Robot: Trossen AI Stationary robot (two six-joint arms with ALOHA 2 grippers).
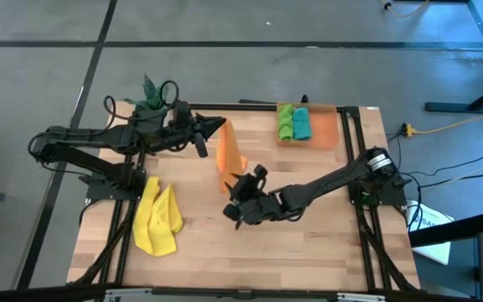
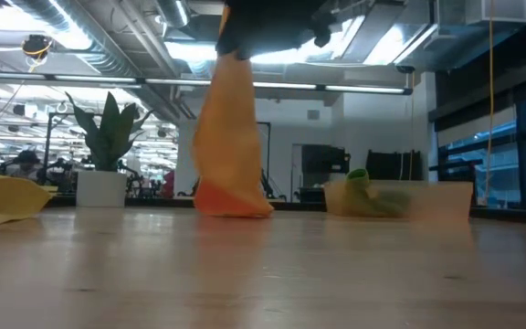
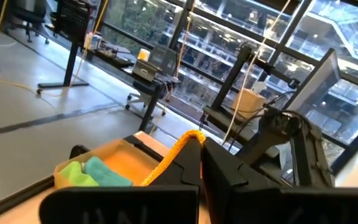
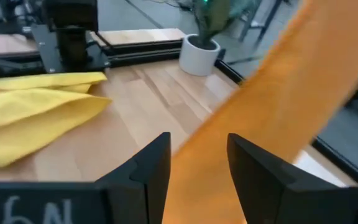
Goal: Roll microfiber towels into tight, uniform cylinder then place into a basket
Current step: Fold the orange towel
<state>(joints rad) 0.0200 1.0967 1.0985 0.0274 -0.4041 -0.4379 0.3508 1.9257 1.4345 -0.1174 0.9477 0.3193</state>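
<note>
Orange towel (image 2: pixel 229 137) – top edge cut off

A plain orange towel (image 1: pixel 230 149) hangs mid-table, with a plain yellow towel (image 1: pixel 157 218) at seven o'clock. The translucent orange basket (image 1: pixel 326 127) at one o'clock holds a bright green towel (image 1: pixel 285 122) and a teal towel (image 1: pixel 302 123).

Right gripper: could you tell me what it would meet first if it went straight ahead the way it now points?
Probably the hanging orange towel, lying directly ahead of the open right gripper.
</note>
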